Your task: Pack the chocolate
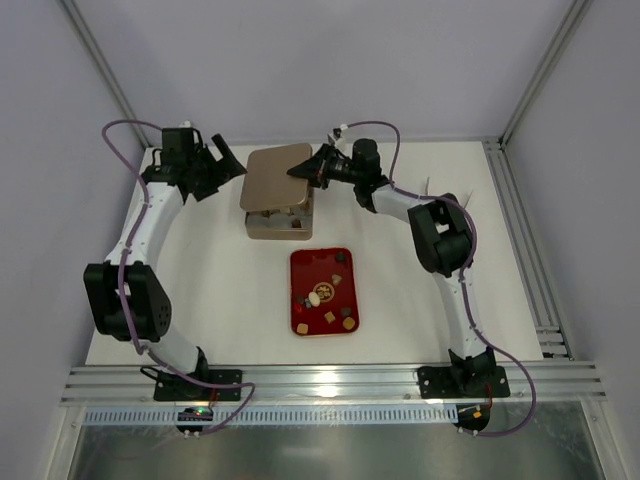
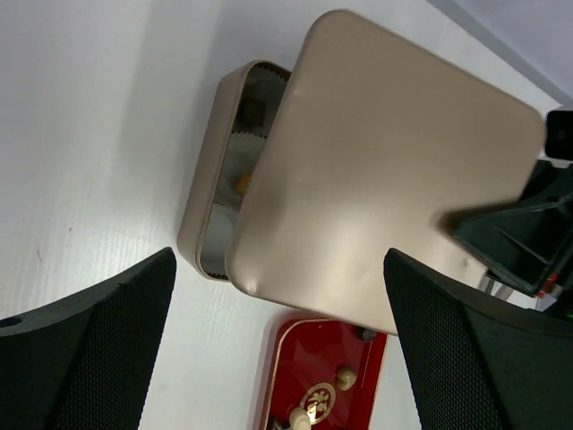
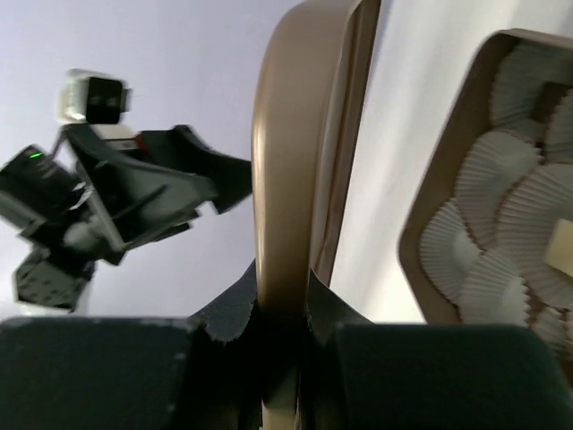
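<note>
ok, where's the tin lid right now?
In the top view the lid is back-centre, held over the open box. Its right edge is pinched by the right gripper, and the open left gripper is just off its left edge.

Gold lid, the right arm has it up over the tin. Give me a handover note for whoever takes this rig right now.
Left gripper: open, empty, by the lid's left edge.
Right gripper: shut on the right edge of the lid, holding it above the box, which is partly uncovered.
Chocolates: loose on the red tray, in front of the box.
Done: lid lifted; white paper cups line the box, and at least two pieces seem to sit in cups.
Left: move the tray's chocolates into the cups, then refit the lid.
</note>
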Robot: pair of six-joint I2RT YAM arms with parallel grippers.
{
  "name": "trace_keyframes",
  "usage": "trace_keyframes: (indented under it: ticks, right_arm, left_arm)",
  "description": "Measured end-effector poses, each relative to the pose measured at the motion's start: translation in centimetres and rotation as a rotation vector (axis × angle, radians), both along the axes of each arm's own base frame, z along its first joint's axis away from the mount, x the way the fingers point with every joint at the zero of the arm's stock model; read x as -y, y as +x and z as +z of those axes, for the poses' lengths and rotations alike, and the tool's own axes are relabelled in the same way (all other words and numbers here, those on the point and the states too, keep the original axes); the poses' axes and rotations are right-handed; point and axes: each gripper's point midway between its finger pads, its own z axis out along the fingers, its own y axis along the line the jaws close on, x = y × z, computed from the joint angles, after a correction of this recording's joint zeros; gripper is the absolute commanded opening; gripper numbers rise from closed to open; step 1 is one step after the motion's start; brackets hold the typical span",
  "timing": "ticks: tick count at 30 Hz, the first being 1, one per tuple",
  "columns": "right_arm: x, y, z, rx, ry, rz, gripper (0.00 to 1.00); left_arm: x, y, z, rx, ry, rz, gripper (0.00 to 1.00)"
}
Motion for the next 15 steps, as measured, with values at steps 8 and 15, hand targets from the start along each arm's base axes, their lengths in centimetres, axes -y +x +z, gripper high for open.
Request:
trace_keyframes:
  ticks: [8,15]
  right_arm:
    - [-0.2,-0.5,2.5,0.012,0.141,0.042,0.04]
    - [-0.4,-0.4,0.0,-0.034,0.131,0.052,0.04]
  left_arm:
    - [0.1,0.4,-4.4,-0.091,0.058,0.004,0.94]
    - [0.1,0.6,-6.3,-0.132,0.077,0.007,0.94]
